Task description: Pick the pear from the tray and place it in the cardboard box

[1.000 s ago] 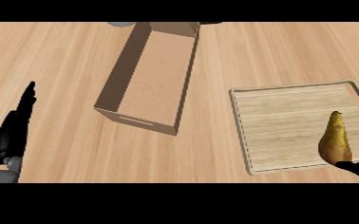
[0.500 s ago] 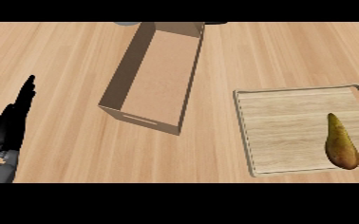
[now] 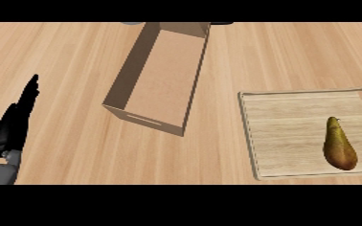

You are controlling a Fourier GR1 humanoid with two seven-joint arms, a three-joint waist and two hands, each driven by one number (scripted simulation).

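Since a second ago the cardboard box [image 3: 166, 76] has drifted slightly right in view, and the dark tip at the lower right edge is gone; the right hand is unseen. Left hand [image 3: 16, 124] rests at the left edge, fingers straight and together, holding nothing. Pear [image 3: 339, 144] lies by the tray's [image 3: 283, 124] right edge. It looks light, smooth, bruisable and apt to roll, so grasp the broad belly, not the neck.

Brown-green pear [image 3: 339, 145] lying in wooden tray [image 3: 249, 139], open cardboard box [image 3: 164, 76] left
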